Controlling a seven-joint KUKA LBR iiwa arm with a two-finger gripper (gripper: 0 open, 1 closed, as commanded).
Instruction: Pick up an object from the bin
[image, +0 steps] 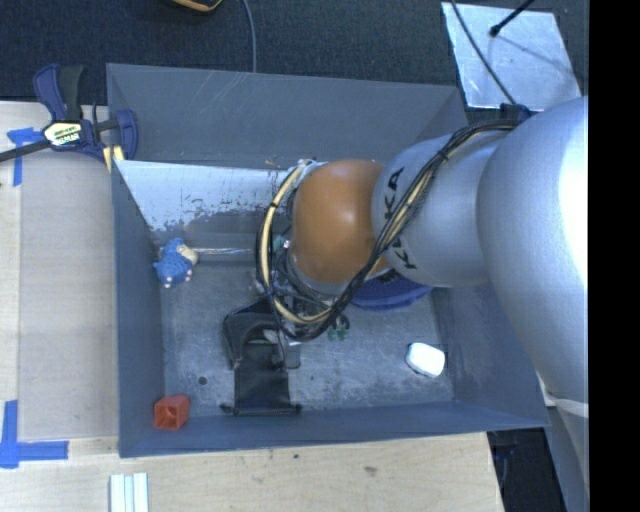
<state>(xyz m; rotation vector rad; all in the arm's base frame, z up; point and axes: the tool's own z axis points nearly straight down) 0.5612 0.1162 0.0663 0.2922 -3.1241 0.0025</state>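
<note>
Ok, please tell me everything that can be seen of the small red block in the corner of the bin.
The red block is a small cube-like piece, orange-red, with a lighter top face and darker sides. It looks like plastic or painted wood, though I cannot tell which. It sits flat on the grey floor of the bin, in the corner at the view's lower left, close to both walls; whether it touches them is unclear. Nothing else touches it.

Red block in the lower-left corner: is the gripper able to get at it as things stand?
Probably yes: bare floor lies between the gripper and the red block, though the block sits close to the bin corner walls.
</note>
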